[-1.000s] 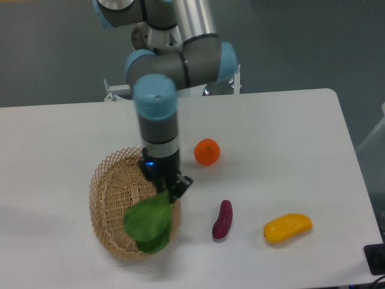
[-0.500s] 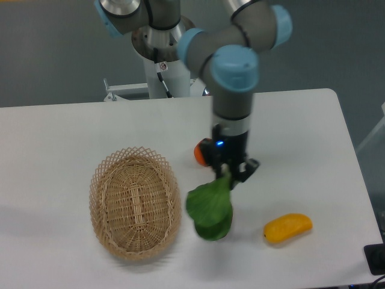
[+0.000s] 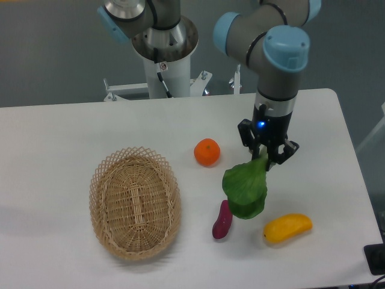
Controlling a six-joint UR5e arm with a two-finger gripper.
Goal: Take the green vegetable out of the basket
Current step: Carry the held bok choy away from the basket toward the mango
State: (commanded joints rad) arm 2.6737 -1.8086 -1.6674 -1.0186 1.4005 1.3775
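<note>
The green vegetable (image 3: 245, 189), with broad dark green leaves, hangs in the air from my gripper (image 3: 264, 159), which is shut on its upper stem end. It dangles right of the middle of the table, above the gap between the purple sweet potato and the yellow fruit. The oval tan wicker basket (image 3: 135, 201) lies at the left with nothing inside it, well apart from the gripper.
An orange (image 3: 207, 152) sits left of the gripper. A small purple sweet potato (image 3: 222, 220) lies just below-left of the hanging leaves. A yellow mango-like fruit (image 3: 287, 227) rests to the lower right. The table's right edge is near.
My arm has carried the green vegetable out of the basket and rightward across the table, past the orange. The basket now holds nothing.
</note>
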